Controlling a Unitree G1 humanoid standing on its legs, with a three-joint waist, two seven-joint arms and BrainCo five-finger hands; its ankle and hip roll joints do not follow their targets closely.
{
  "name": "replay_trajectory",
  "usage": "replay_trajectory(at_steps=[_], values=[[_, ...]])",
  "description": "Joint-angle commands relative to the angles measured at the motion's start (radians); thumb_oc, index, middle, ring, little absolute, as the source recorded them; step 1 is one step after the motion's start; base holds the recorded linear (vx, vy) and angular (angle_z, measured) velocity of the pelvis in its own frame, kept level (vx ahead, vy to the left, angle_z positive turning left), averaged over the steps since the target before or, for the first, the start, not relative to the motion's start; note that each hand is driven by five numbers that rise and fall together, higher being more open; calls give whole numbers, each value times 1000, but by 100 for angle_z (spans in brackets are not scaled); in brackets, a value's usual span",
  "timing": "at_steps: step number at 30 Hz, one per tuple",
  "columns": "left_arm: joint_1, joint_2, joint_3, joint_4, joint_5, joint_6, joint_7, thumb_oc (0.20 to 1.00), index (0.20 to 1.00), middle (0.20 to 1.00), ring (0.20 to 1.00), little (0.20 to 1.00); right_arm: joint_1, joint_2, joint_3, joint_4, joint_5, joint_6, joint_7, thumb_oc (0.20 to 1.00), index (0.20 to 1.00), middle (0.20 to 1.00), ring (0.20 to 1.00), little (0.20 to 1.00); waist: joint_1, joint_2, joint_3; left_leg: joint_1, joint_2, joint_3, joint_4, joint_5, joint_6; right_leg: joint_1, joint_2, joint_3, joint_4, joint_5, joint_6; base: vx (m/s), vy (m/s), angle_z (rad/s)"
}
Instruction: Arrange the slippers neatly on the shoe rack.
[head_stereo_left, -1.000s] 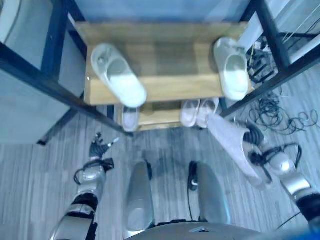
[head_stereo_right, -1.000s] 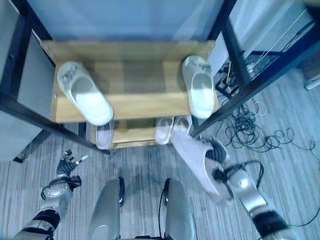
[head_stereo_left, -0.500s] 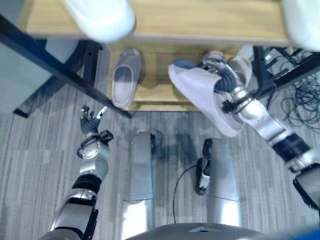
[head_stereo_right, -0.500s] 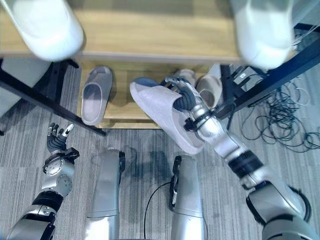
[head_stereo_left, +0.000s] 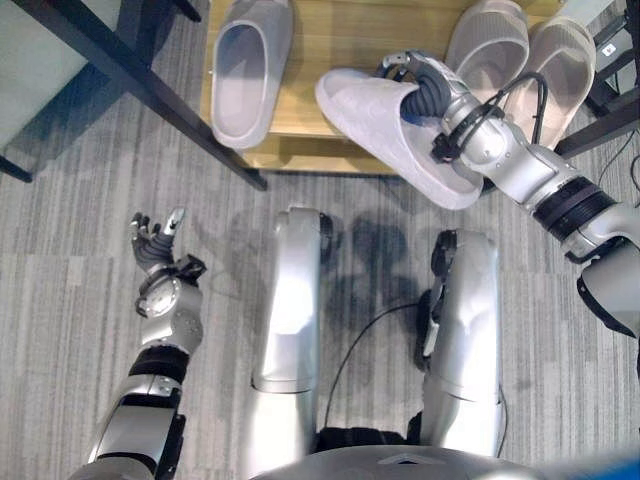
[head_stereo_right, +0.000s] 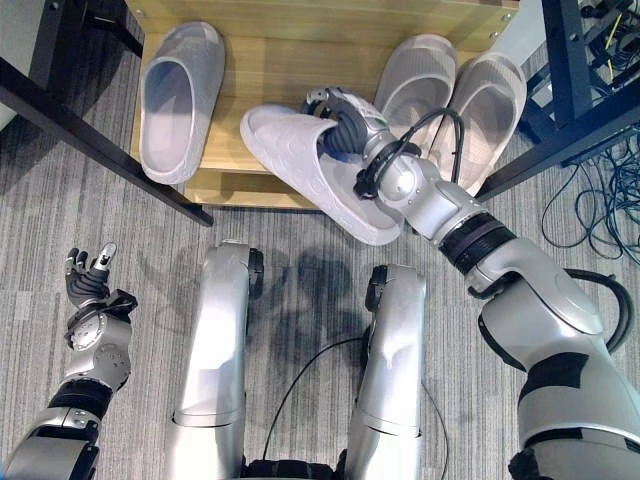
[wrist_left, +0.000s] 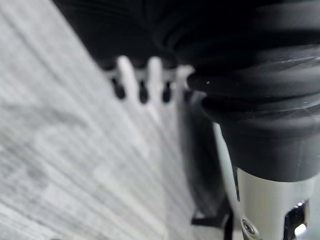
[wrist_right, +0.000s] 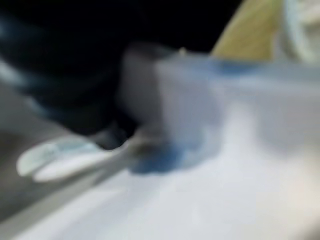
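Note:
My right hand (head_stereo_left: 428, 92) is shut on a pale lilac slipper (head_stereo_left: 372, 122): its fingers curl over the slipper's upper and reach into its opening. That slipper hangs tilted over the front edge of the low wooden shelf (head_stereo_right: 290, 55), toe pointing left, and shows up close as a pale blur (wrist_right: 225, 175) in the right wrist view. A single matching slipper (head_stereo_right: 180, 95) lies on the shelf's left side. A pair of slippers (head_stereo_right: 455, 88) sits side by side at the shelf's right. My left hand (head_stereo_left: 155, 250) is open above the grey floor at lower left, its fingers (wrist_left: 135, 80) straight.
Black rack legs slant across the floor at the left (head_stereo_left: 130, 70) and the right (head_stereo_right: 560, 120) of the shelf. Loose cables (head_stereo_right: 590, 200) lie on the floor to the right. The striped grey floor (head_stereo_left: 70, 250) spreads in front of the rack.
The camera has tilted down, so the upper shelf has left the picture. My right hand has carried the slipper down and across to the low shelf's front edge. The left hand has also moved down.

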Motion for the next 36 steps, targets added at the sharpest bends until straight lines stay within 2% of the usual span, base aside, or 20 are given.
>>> replay_trajectory(at_steps=[1, 7, 14, 19, 29, 36], values=[[-27, 6, -29, -14, -9, -46, -42, 1000, 1000, 1000, 1000, 1000, -170, 4, -12, 57, 16, -12, -29, 200, 200, 200, 200, 200, 65, 6, -19, 33, -6, -53, 73, -91, 103, 50, -44, 91, 18, 151, -93, 45, 46, 0], [3, 30, -60, -31, 47, -44, -81, 1000, 1000, 1000, 1000, 1000, -239, 22, 21, 279, -19, -9, -25, 200, 200, 200, 200, 200, 101, 19, -19, 33, 0, -46, 83, -108, 104, 66, -63, 88, 18, 162, -90, 40, 33, 3], [39, 11, -54, -24, 55, -54, -89, 1000, 1000, 1000, 1000, 1000, -253, 55, 4, 383, 17, -10, -31, 200, 200, 200, 200, 200, 128, 32, -17, 33, -3, -33, 87, -120, 107, 85, -85, 86, 23, 162, -90, 25, 25, 1], [64, -5, -100, -46, 73, -52, -102, 1000, 1000, 1000, 1000, 1000, -253, 84, -13, 439, 36, -13, -42, 200, 200, 200, 200, 200, 147, 51, -17, 33, -13, -18, 77, -120, 111, 99, -105, 83, 17, 162, -96, 7, 24, 6], [122, -14, -148, -48, 103, -46, -134, 1000, 1000, 1000, 1000, 1000, -248, 47, -102, 511, 152, -36, -84, 200, 200, 200, 200, 200, 169, 77, -17, 33, -33, 18, 56, -110, 108, 130, -142, 92, 23, 170, -106, 12, 11, 11], [220, 11, -190, -91, 170, -46, -172, 1000, 1000, 1000, 1000, 1000, -228, -35, -216, 518, 345, -75, -90, 200, 200, 200, 200, 200, 185, 92, -17, 33, -47, 39, 36, -102, 107, 146, -173, 91, 19, 171, -120, 15, 11, 14]])
